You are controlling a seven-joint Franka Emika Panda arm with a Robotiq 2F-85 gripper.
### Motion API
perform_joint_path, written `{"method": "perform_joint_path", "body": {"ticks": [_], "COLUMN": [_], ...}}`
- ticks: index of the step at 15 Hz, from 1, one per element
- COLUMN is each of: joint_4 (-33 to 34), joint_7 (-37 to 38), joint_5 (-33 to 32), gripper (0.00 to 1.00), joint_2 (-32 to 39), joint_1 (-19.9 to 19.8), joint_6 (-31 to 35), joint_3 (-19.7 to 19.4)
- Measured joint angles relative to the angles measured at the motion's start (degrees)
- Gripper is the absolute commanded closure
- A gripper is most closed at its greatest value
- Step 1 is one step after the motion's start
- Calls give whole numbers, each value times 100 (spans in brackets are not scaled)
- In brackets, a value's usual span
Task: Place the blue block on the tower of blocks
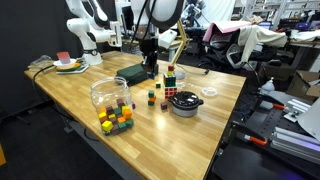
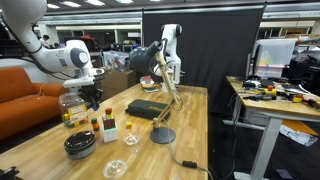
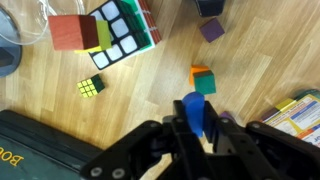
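Observation:
My gripper [image 3: 193, 118] is shut on the blue block [image 3: 192, 105], a small solid-blue cube held between the fingers above the wooden table. Just beyond the fingertips in the wrist view stands a short tower, a green cube on an orange one [image 3: 203, 80]. That tower also shows in both exterior views [image 1: 152, 98] [image 2: 95, 123], with the gripper [image 1: 150, 64] [image 2: 92, 97] hanging above it. The blue block is just a small blue patch in the exterior views.
A Rubik's cube stack with a red block [image 3: 110, 30] [image 1: 171, 82] stands beside the tower, with a mini Rubik's cube [image 3: 91, 86] and a purple cube [image 3: 211, 30] nearby. Also here are a grey pot with a black lid [image 1: 185, 103], a clear tub [image 1: 110, 92], a cube pile [image 1: 115, 120], a dark green case and a lamp base [image 2: 162, 135].

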Motion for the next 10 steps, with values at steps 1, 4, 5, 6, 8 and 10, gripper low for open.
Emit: {"method": "perform_joint_path", "body": {"ticks": [1,4,5,6,8,10], "joint_4": [-7,30,72,119,195,261], "joint_7": [0,-5,-20,-62,-238,-477], "joint_5": [0,-26,-41,-44,-44,-50], "gripper": [95,95,95,95,95,95], "joint_2": [23,173,231,286,358,413], "joint_1": [14,69,92,115,138,146], "joint_6": [-1,1,1,1,1,-3], "joint_3": [13,25,25,25,32,36]}}
